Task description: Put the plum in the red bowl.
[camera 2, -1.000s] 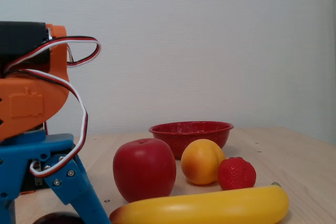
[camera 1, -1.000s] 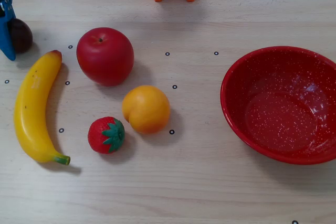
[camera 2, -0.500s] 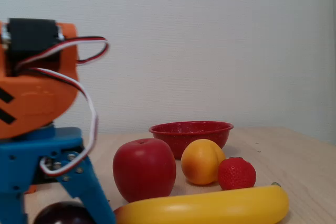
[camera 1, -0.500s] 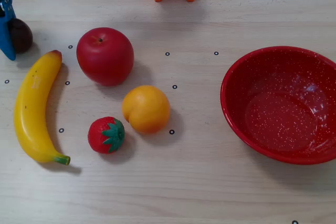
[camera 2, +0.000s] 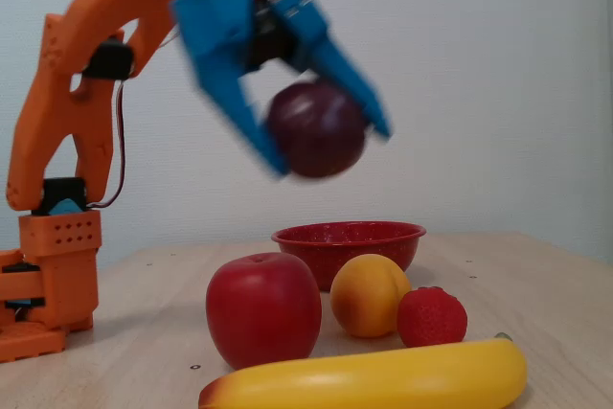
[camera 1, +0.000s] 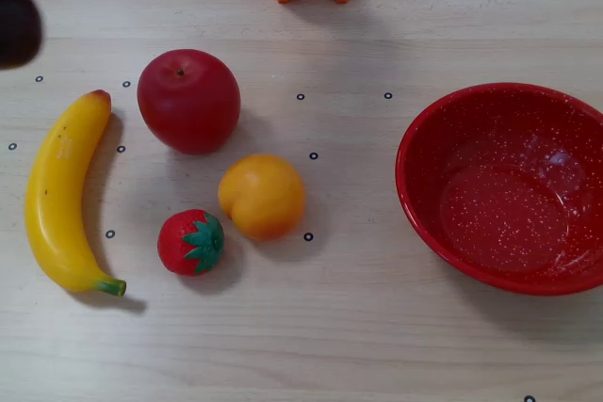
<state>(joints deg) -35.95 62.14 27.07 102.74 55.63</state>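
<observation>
The bench (camera 1: 377, 345) looks like pale wood grain, matt, with small printed ring marks on it. The bowl (camera 1: 509, 185) below and beyond the pincer is glossy red with fine white speckles, enamel-looking. The plum (camera 2: 316, 129) between the pincer (camera 2: 321, 146) fingers is smooth and dark with a soft sheen. The pincer itself is blue plastic, matt; the arm (camera 2: 72, 122) behind it is orange plastic. Under the pincer, the apple (camera 2: 263, 308) is shiny and smooth, the banana (camera 2: 383, 380) smooth with a dull gloss, and the strawberry (camera 2: 433, 316) looks dimpled.
</observation>
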